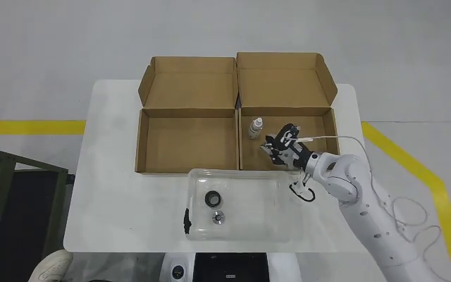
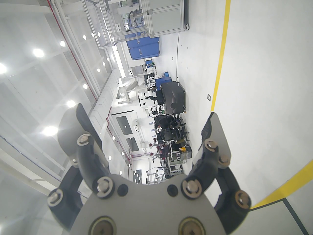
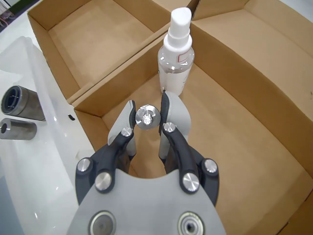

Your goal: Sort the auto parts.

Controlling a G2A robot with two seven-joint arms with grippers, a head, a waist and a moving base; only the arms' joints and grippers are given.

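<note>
Top view: a white table (image 1: 106,211) carries two open cardboard boxes side by side, with a clear plastic bin (image 1: 239,171) just in front of them. In the right-hand box (image 1: 320,130) a spray bottle (image 1: 255,127) stands upright close to the wall shared with the left-hand box (image 1: 141,144), just beside the right gripper (image 1: 271,149) and apart from it. In the right wrist view that gripper's jaws are closed narrowly on a small round metal part (image 3: 148,118), held above the floor of the right-hand box. The left gripper (image 2: 146,113) points out into the room, its jaws spread wide with nothing between them. The bin holds two metal sleeves (image 1: 212,199) (image 1: 219,217) lying near each other, and a small black piece (image 1: 187,222) sits at its left edge.
</note>
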